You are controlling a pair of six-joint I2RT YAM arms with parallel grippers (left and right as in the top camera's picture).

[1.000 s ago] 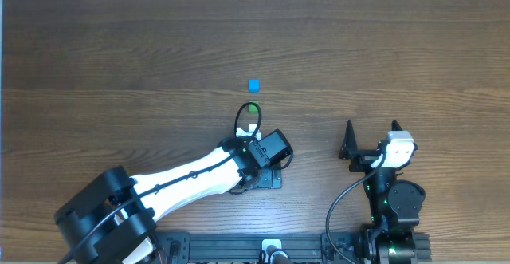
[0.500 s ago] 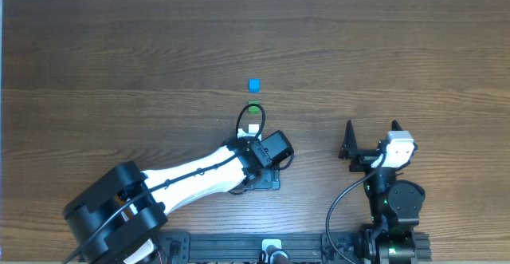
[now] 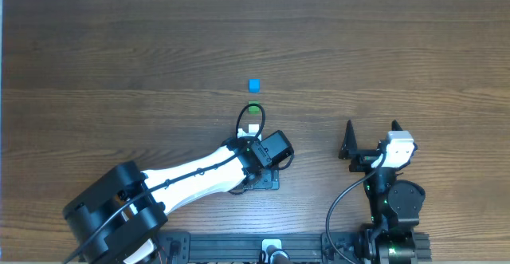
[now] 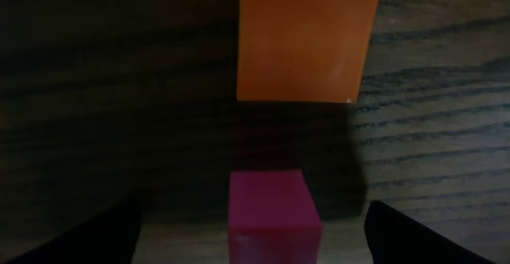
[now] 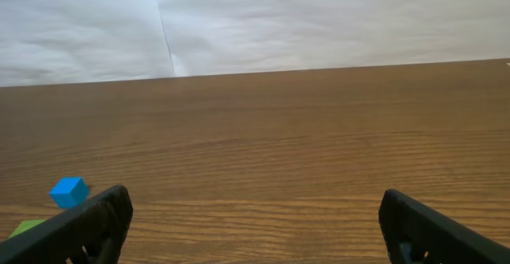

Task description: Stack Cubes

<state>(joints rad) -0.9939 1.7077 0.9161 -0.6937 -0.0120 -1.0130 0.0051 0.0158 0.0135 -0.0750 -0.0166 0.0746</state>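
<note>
In the left wrist view a magenta cube lies on the wood between my left gripper's two dark fingers. They stand wide apart and do not touch it, so the gripper is open. Just beyond lies an orange cube. The top view shows the left arm bent low over that spot, with a green cube and a blue cube farther up the table. My right gripper rests open at the near right, empty. Its wrist view shows the blue cube and the green cube.
The wooden table runs bare to the left, right and far side of the cubes. A white backdrop stands behind the table's far edge. A black cable loop arches beside the green cube.
The left arm's base end swung slightly a second ago and has held still since. The cubes and the right arm have not moved.
</note>
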